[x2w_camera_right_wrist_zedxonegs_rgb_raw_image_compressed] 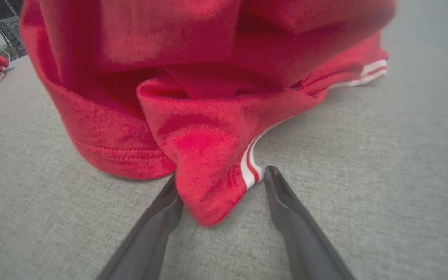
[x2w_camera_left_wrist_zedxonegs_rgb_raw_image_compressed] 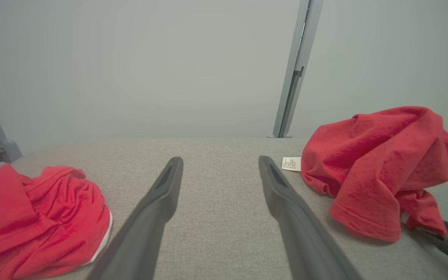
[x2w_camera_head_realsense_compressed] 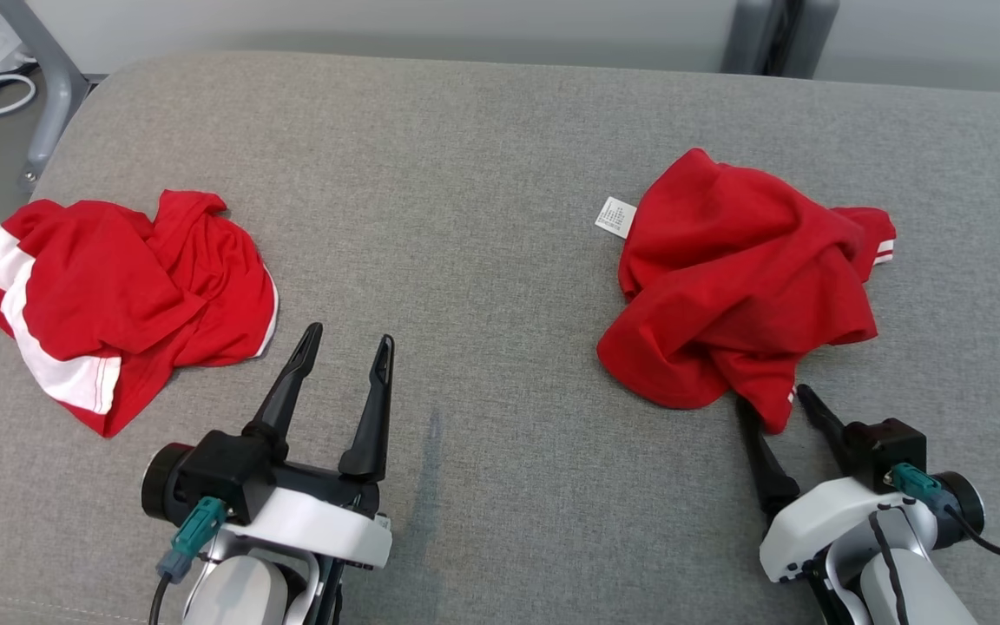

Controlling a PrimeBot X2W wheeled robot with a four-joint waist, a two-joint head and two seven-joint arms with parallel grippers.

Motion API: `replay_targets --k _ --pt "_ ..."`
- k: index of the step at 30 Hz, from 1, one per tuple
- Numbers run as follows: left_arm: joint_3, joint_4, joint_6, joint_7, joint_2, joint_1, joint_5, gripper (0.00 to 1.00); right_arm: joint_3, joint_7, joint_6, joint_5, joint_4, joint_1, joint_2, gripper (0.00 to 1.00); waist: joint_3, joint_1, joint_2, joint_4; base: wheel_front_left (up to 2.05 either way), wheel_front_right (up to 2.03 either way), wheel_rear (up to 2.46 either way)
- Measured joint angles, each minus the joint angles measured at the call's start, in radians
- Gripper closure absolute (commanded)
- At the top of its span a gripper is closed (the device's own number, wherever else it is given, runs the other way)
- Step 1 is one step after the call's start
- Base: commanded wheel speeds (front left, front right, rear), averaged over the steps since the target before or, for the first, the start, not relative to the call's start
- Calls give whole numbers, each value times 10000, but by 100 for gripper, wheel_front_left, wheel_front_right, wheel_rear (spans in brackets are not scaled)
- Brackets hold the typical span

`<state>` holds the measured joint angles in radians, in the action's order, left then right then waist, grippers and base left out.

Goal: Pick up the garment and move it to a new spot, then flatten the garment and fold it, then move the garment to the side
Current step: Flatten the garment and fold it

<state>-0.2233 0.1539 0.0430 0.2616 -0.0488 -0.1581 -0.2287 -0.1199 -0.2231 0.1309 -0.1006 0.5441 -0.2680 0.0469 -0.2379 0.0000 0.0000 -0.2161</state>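
While both grippers stand wide open and hold nothing, the right gripper point(x2w_camera_head_realsense_compressed: 773, 399) at the lower right of the head view straddles the near tip of the garment point(x2w_camera_head_realsense_compressed: 743, 278), a crumpled red heap on the right half of the grey table point(x2w_camera_head_realsense_compressed: 483, 156). The left gripper point(x2w_camera_head_realsense_compressed: 351, 334) sits lower left of centre over bare cover, apart from the second garment point(x2w_camera_head_realsense_compressed: 109, 286) bunched at the left edge. Likely step: first pick, not yet closed. Risks: the jaws take just a thin tip, so it could slip out on the lift. They sit low against the table and could pinch the cover too. The heap may also unroll and drag. The right wrist view gives what the head view blurs: the tip between the jaws is a folded flap with a white-striped cuff point(x2w_camera_right_wrist_zedxonegs_rgb_raw_image_compressed: 249, 171), closer to the right-hand jaw, hem layers behind. The left wrist view adds how high the garment point(x2w_camera_left_wrist_zedxonegs_rgb_raw_image_compressed: 375, 167) stands, and its white label point(x2w_camera_left_wrist_zedxonegs_rgb_raw_image_compressed: 291, 163) lying flat beside it. The head view gives the spacing, the two heaps well apart.
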Motion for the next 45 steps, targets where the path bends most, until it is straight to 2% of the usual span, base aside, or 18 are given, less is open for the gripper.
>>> replay_targets --k 1,2,3,4,11,20,23,24,32,35,38,45 --pt "-17 -2 -2 0 0 -22 -12 0 -21 94 0 -105 159 -79 -4 57 -21 0 0 -22 0 0 0" --pt "-25 0 -2 0 0 -49 -15 0 -33 130 0 -102 291 -133 -4 69 -38 0 0 -42 0 0 0" --pt "-36 0 -4 0 0 -81 -23 0 -15 127 0 -58 397 -190 -6 69 -49 0 0 -60 0 0 0" --pt "-50 -2 -4 0 0 -110 -23 0 21 100 0 -27 485 -269 -4 100 -50 0 0 -76 0 0 0" --pt "54 71 -67 0 -2 -87 -19 0 685 -301 0 -665 336 -488 -17 100 149 0 0 -7 0 0 0" --pt "-92 92 -88 0 4 125 -12 0 3614 -372 0 -1097 -1258 -1119 -10 100 836 0 0 392 0 0 0" --pt "-157 113 -90 0 2 197 -12 0 4073 -351 0 -1057 -1467 -1492 134 100 993 0 0 435 0 0 0" --pt "-209 140 -94 0 2 273 -12 0 4424 -167 0 -1009 -1670 -1986 395 100 1114 0 0 455 0 0 0" --pt "-337 163 -104 0 2 456 -98 0 5177 677 0 -857 -2270 -3894 1198 100 1384 0 0 281 0 0 0" --pt "-332 163 -132 0 2 523 -128 0 5016 895 0 -756 -2606 -4784 1333 100 1470 0 0 157 0 0 0" --pt "-326 163 -144 0 0 611 -190 0 4431 1103 -2 -809 -2888 -5400 1106 100 1556 0 0 42 0 0 0" --pt "-324 178 -176 0 2 711 -230 0 1689 1315 0 -1026 -3164 -5394 209 100 1610 0 0 -163 0 0 0"
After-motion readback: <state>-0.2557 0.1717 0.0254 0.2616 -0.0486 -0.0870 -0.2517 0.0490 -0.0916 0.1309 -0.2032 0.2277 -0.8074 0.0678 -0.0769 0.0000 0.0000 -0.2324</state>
